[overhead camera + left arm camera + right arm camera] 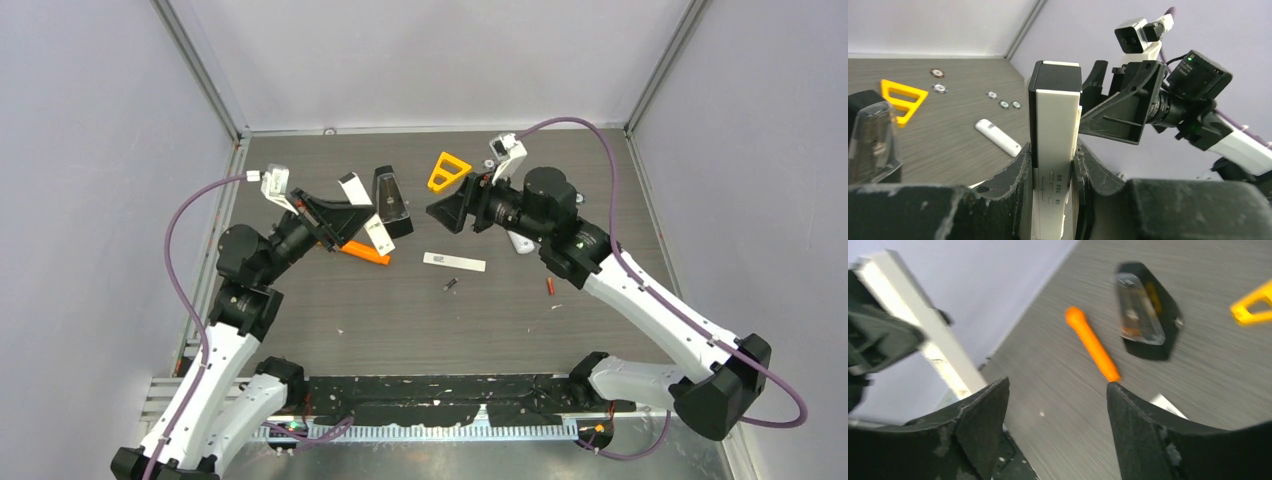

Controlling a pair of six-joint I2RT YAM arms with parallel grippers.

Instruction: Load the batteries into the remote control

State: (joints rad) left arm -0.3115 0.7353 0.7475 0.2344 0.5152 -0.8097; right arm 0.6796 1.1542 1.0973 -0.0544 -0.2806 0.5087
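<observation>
Our left hand (1053,170) is clenched on a white remote (1055,125), which stands upright between the fingers with a black part behind its top end. The small marks low on its face are too fine for us to read. In the top view this arm reaches from lower left up toward the middle of the counter (400,320), elbow bent, with the remote just left of centre.

Our right hand (1058,390) is released, its fingers wide apart with nothing between them. It points left at the held remote, wrist level, forearm rising from lower right.

Beyond the hands we count:
- One orange rod (365,253) just below the left hand.
- One clear block on a black base (392,200) beside it.
- One yellow triangle (448,170) at upper centre.
- One white strip (454,262) at centre.
- A second white remote (998,137) lying flat.
- Five silver discs (938,88) in the wrist view's upper left.

We see two batteries, both loose on the counter: a dark grey battery (451,285) below the strip and a red battery (550,286) to its right.
</observation>
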